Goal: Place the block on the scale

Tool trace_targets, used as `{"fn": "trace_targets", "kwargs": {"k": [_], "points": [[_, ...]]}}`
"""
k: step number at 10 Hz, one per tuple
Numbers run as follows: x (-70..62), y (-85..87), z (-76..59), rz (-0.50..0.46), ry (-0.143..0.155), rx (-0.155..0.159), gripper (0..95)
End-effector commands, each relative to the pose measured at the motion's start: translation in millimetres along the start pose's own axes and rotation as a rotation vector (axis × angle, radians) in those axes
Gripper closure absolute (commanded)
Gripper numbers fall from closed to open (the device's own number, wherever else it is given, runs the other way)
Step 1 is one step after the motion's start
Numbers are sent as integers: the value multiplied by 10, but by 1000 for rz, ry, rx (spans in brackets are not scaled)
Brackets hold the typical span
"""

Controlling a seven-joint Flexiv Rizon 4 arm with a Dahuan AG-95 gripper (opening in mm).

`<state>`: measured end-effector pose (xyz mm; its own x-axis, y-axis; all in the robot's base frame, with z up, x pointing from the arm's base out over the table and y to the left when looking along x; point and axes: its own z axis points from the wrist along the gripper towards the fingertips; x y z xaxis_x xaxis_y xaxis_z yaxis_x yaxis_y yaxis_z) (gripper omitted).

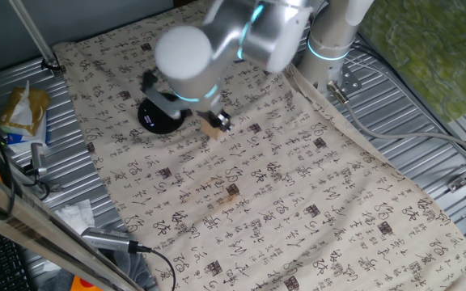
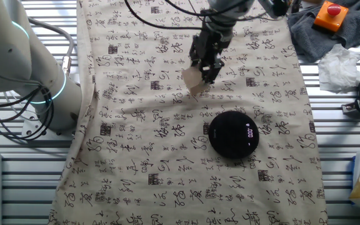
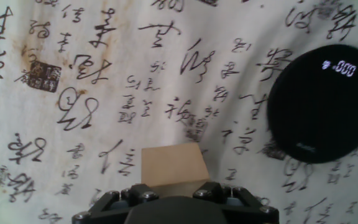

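The block is a small tan wooden cube held in my gripper, lifted slightly above the calligraphy-printed cloth. In the hand view the block sits between the jaws at the bottom centre. It also shows in both fixed views, below the arm's wrist. The scale is a round black disc with a lit display, lying on the cloth in front and to the right of the block. In the hand view the scale is at the right edge, apart from the block. In one fixed view the scale is partly hidden by the arm.
A cloth with printed characters covers the table. A grey cloth with an orange box and red button and crumpled white tissue lie at the far right. The robot's base stands at the left. Cables and a bag lie beside the cloth.
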<state>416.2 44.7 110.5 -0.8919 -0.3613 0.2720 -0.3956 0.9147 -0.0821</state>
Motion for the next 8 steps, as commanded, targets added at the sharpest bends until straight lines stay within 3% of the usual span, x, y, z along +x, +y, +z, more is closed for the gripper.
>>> {"fn": "trace_targets", "kwargs": {"k": [1,5,8], "points": [[-26,-242,-116,-40,1,2,950],[-123,-545,-232,-88,2,6,950],[-225,-717,-234,-139,3,28,950]]}}
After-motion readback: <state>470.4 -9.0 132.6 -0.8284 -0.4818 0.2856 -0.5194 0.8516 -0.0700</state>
